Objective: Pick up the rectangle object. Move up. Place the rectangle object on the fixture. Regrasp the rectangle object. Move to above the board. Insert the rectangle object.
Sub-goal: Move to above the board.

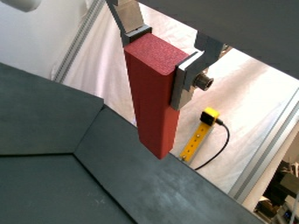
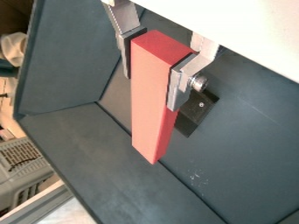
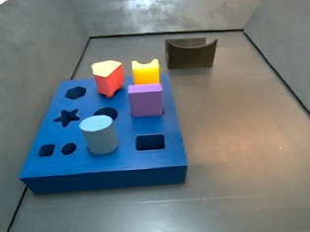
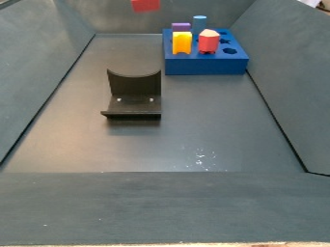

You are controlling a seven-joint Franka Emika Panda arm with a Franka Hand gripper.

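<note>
In both wrist views the pincer (image 1: 163, 54) is clamped on the upper end of the rectangle object (image 1: 152, 105), its flat silver fingers (image 2: 177, 83) pressed against two opposite faces. The bar is long, plain red, matte and square in section, and it hangs down from the pincer with its lower end free. Below that end lies dark grey floor (image 2: 128, 188) and the dark fixture standing on it, with open room on every side of the bar out to the sloping enclosure walls.

In a side view just a red scrap of the rectangle object (image 4: 146, 5) shows at the upper edge, high above the floor. Well beneath it stands the fixture (image 4: 131, 93), a dark L-shaped bracket with a curved notch in its top edge. Farther off lies the board (image 4: 206, 63), a thick blue slab carrying several coloured blocks.
</note>
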